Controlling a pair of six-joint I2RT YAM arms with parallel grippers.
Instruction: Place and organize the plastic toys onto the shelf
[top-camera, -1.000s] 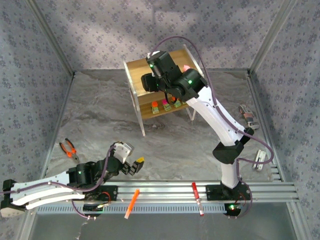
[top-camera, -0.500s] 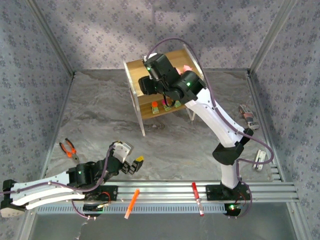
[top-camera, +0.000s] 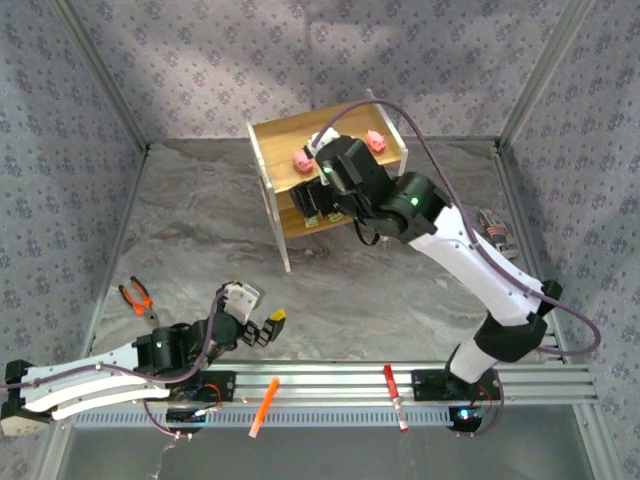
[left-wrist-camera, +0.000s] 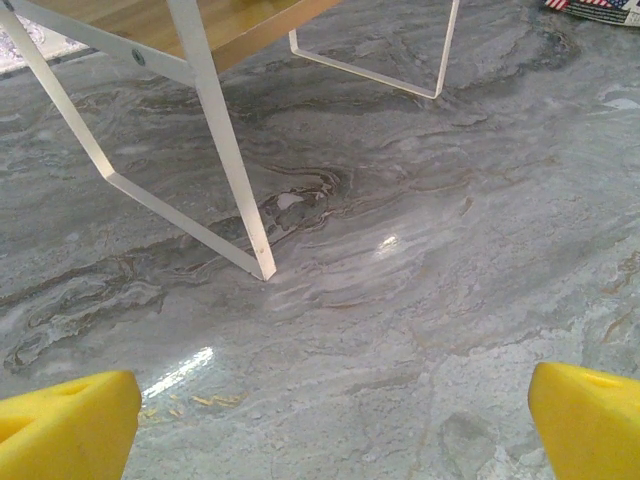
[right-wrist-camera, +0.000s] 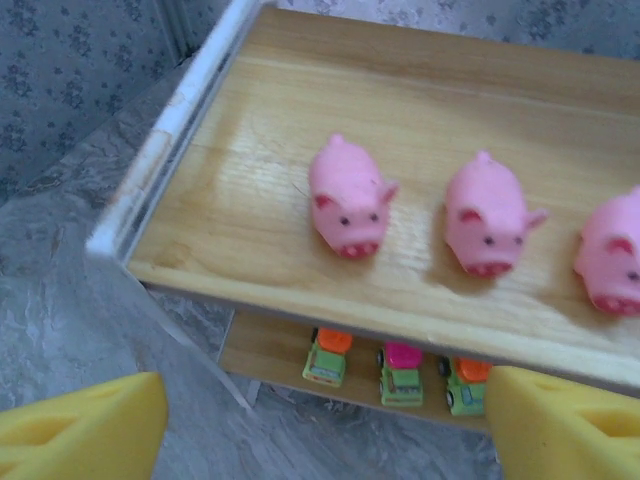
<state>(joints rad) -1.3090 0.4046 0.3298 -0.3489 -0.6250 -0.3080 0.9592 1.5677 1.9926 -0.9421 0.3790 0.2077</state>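
The shelf (top-camera: 272, 140) is seen at 12 o'clock on the surface (top-camera: 200, 240). In the right wrist view, three pigs (right-wrist-camera: 345, 200) are lined up on its top tier, apart from one another, with snouts turned toward the camera. Three blocky toys (right-wrist-camera: 401, 372) are lined up on the lower tier beneath. The right gripper (right-wrist-camera: 320, 420) is released, jaws spread wide with nothing between them, just in front of the shelf. The left gripper (left-wrist-camera: 330, 420) is seen at 7 o'clock, likewise released and empty, above bare surface near a shelf leg (left-wrist-camera: 225, 150).
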